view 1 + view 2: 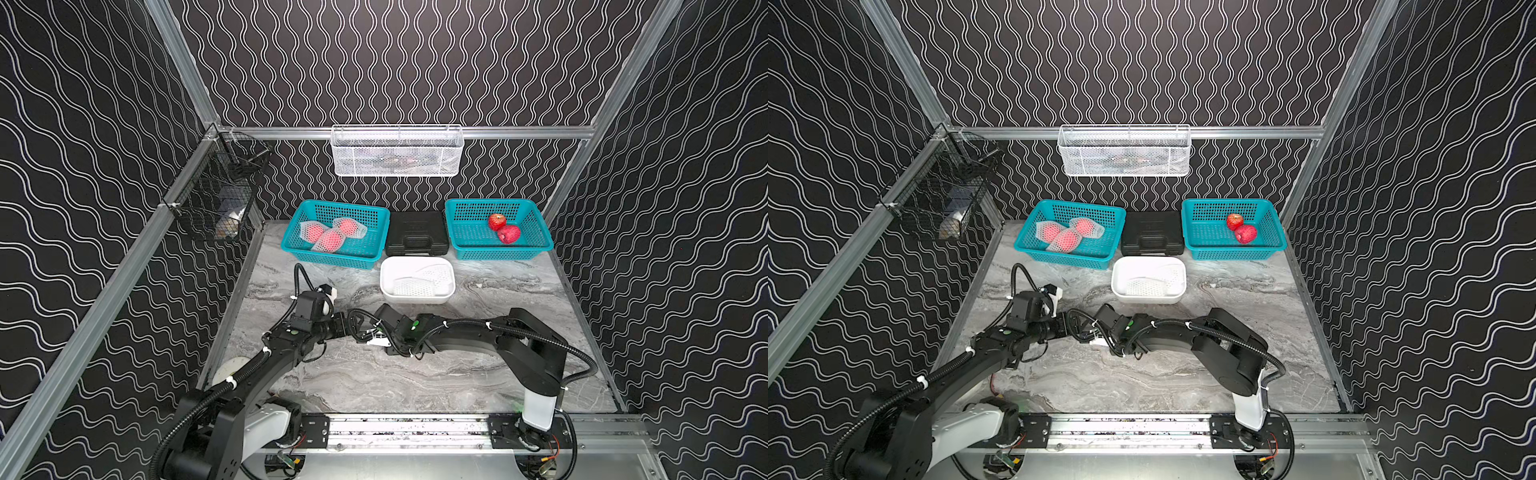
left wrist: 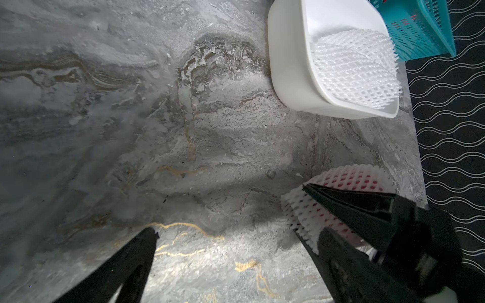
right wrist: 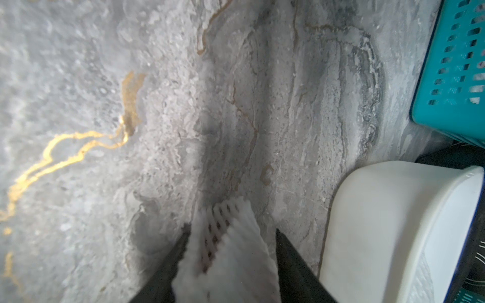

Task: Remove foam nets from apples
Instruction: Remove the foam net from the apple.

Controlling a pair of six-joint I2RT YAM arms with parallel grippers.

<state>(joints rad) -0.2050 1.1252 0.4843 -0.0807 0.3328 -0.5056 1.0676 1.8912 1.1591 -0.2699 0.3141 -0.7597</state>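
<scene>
**1. Work item**
- Apple [image 2: 346, 181]: wrapped in net [image 3: 236, 213], red skin visible thru the mesh.
- Loc.: table [image 1: 374, 382], centre-left, in front of tub [image 1: 415, 298], where both arms meet.
- Resting on the table or just above it: cannot tell.
- Mostly hidden under the arms in both top views.

**2. R gripper** [image 3: 232, 229]
- Closing on the net, not yet clamped.
- Right wrist view: the net's loose end fills most of the gap betw. the two fingers, but the right-hand finger's tip is still clear of it.

**3. L gripper** [image 2: 235, 232]
- Released, jaws spread wide, nothing betw. them, only bare table below.
- One finger [image 2: 354, 275] sits just beside the net's edge. Touching or not: cannot tell.

**4. Containers**
- Tub: white, smooth. It holds 2 empty nets [image 1: 415, 286], flat and side by side.
- L basket [image 1: 328, 259]: teal, rear left. It holds 3 netted apples [image 1: 330, 241], bunched together and touching.
- R basket [image 1: 498, 253]: teal, rear right. It holds 2 bare apples [image 1: 509, 235], touching each other.

**5. Other**
- Case [image 1: 417, 237]: black, lid shut, betw. the two baskets, just behind the tub.
</scene>
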